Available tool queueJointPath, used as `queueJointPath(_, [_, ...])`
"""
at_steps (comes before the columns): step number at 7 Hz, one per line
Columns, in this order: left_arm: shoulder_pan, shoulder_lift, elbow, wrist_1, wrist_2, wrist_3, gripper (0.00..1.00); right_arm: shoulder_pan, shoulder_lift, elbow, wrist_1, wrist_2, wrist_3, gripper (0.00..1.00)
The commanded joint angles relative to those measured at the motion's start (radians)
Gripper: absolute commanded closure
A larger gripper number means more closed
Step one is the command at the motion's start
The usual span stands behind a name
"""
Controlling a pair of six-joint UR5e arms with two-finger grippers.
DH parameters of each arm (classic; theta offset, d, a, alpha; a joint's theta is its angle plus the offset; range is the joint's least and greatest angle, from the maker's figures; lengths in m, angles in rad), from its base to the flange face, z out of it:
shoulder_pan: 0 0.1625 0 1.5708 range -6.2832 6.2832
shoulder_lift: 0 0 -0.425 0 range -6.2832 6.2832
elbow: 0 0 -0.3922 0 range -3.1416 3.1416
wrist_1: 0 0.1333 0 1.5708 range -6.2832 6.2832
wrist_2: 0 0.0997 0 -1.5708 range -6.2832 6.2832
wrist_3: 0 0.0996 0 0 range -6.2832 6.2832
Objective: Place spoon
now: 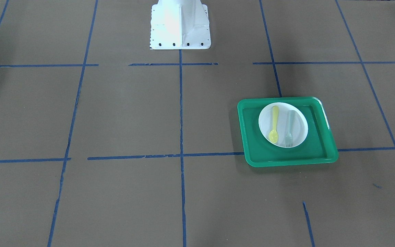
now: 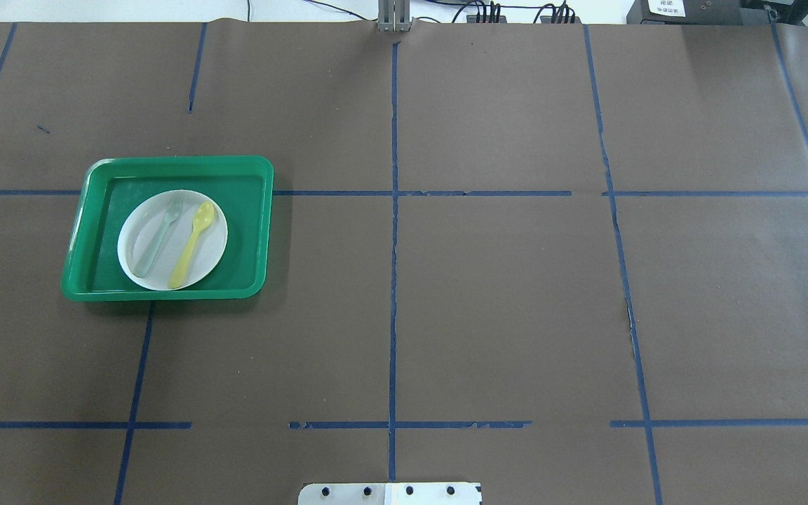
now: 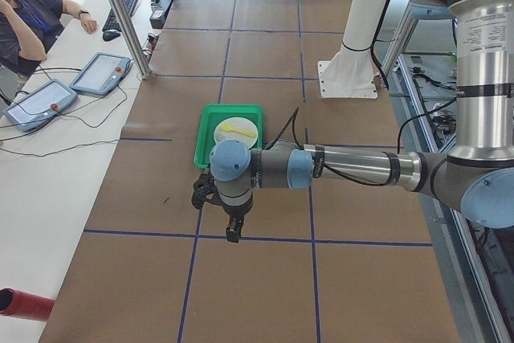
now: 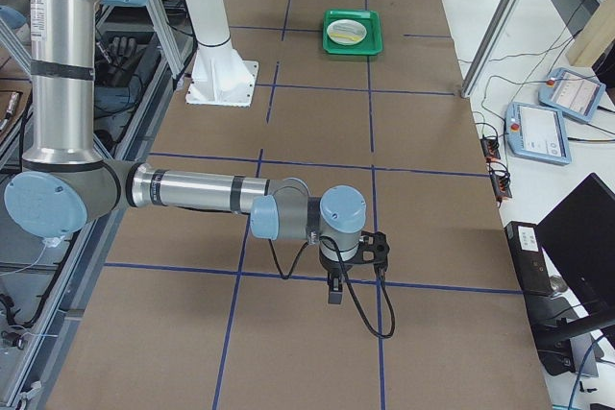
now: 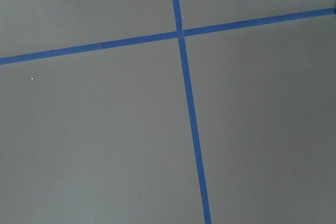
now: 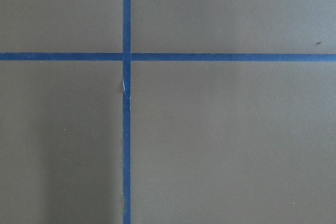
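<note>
The yellow spoon [image 1: 273,128] lies on a white plate [image 1: 299,127] inside a green tray [image 1: 286,161], bowl toward the operators' side. In the overhead view the spoon [image 2: 190,244] rests on the plate [image 2: 136,231] in the tray [image 2: 250,210] at the table's left. My left gripper [image 3: 233,234] hangs over bare table, a short way from the tray, on its operators' side; I cannot tell if it is open. My right gripper [image 4: 334,295] hangs over bare table far from the tray [image 4: 352,32]; I cannot tell its state. Both wrist views show only brown table and blue tape.
A pale grey-green fork [image 1: 290,127] lies beside the spoon on the plate. The white robot pedestal [image 1: 179,25] stands at the table's robot side. Operators' tablets [image 3: 100,74] and cables lie on a side bench. Blue tape lines grid the brown table.
</note>
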Motion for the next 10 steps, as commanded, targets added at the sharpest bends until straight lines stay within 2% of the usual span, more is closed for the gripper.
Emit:
queueJointPath(1, [0.0, 0.001, -0.001, -0.001, -0.002, 0.002, 0.0, 0.0, 0.001, 0.0, 0.001, 0.0, 0.0, 0.0])
queueJointPath(3, [0.003, -0.019, -0.034, -0.043, -0.002, 0.002, 0.0, 0.0, 0.0, 0.0, 0.001, 0.0, 0.0, 0.0])
queueJointPath(5, [0.098, -0.031, -0.067, -0.16, -0.029, -0.055, 0.0, 0.0, 0.001, 0.0, 0.001, 0.0, 0.0, 0.0])
queueJointPath(8, [0.398, -0.059, -0.087, -0.53, -0.015, -0.534, 0.0, 0.0, 0.0, 0.0, 0.001, 0.0, 0.0, 0.0])
queueJointPath(10, [0.584, -0.169, -0.067, -0.544, 0.146, -0.701, 0.0, 0.0, 0.0, 0.0, 0.001, 0.0, 0.0, 0.0])
